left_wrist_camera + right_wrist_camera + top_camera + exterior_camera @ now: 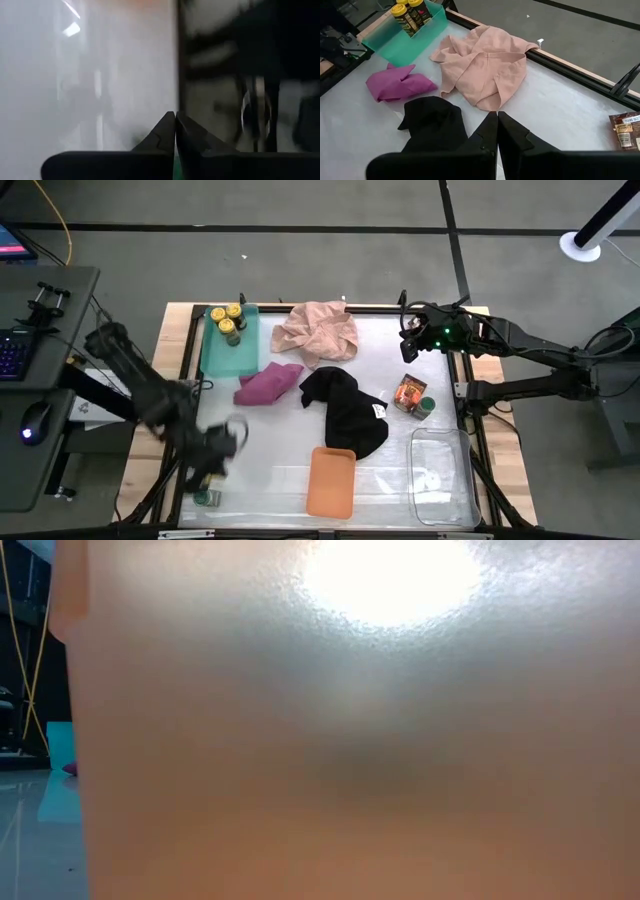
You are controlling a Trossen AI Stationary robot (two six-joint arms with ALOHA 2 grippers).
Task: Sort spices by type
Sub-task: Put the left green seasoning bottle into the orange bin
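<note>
Left gripper (212, 463) of mine clenched, fingertips meeting, at the surface's near left corner beside a green-lidded jar (207, 498); right gripper (497, 131) clenched to the right of the pink cloth (482, 65); yellow-lidded jars (229, 321) in green tray (228, 352).

Pink cloth (318, 332), magenta cloth (268, 383), black cloth (345, 408) mid-table; green tray (215, 352), orange tray (331, 482), clear tray (442, 478).

White-topped table (400, 470) with cloths, trays, a packet (409, 392), jars.

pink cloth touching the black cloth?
Touching. The right wrist view shows the pink cloth's corner meeting the black cloth.
</note>
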